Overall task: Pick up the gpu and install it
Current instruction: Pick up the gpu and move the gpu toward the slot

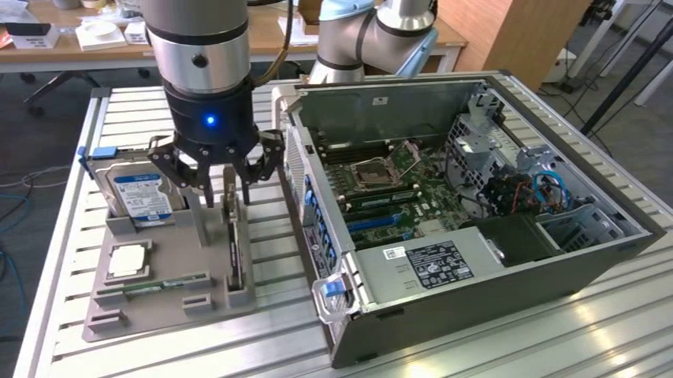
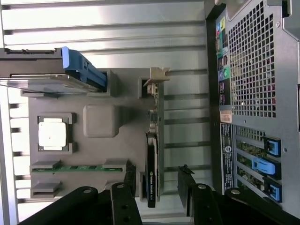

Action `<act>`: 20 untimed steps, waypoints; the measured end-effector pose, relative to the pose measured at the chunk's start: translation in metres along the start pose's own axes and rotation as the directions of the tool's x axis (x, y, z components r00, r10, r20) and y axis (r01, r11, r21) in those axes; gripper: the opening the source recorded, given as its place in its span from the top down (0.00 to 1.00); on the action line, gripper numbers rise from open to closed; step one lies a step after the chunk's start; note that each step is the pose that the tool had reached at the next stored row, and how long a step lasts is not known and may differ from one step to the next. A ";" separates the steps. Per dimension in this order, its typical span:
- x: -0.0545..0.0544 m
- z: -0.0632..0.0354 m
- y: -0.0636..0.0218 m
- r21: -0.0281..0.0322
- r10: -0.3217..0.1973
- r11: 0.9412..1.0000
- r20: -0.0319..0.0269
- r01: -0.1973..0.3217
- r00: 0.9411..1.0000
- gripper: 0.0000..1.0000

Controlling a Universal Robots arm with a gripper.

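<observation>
Gripper [image 1: 227, 197] fingers spread wide, straddling the upper end of the gpu [image 1: 233, 236] with gaps on both sides, nothing pinched, gpu standing on edge in its slot on the gray tray [image 1: 158, 311] (hard drive [image 1: 140, 193], memory stick [image 1: 169, 282] alongside), beside the open computer case [image 1: 474, 236].

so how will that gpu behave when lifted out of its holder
Probably stiff, not floppy: the gpu is a thin flat card. It stands on edge in a slot of the gray holder, so a tilted pull may bind. Small parts along its edge look fragile under a hard squeeze.
</observation>
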State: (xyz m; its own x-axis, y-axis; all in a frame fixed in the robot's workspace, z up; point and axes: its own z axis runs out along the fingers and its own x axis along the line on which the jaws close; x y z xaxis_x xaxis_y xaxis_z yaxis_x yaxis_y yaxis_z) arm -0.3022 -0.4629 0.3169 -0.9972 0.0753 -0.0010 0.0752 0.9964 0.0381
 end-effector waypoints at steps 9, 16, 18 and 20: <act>0.000 0.0164 -0.0025 0.000 0.000 1.000 0.000 0.000 1.000 0.51; 0.000 0.0284 -0.0045 0.000 0.000 1.000 0.000 0.000 1.000 0.51; 0.000 0.0313 -0.0049 0.000 0.000 1.000 0.000 0.000 1.000 0.51; 0.000 0.0339 -0.0054 0.000 0.000 1.000 0.000 0.000 1.000 0.51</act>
State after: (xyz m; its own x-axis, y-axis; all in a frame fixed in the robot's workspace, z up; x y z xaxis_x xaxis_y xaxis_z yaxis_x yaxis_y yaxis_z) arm -0.3021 -0.4669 0.2828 -0.9972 0.0752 -0.0010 0.0752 0.9964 0.0381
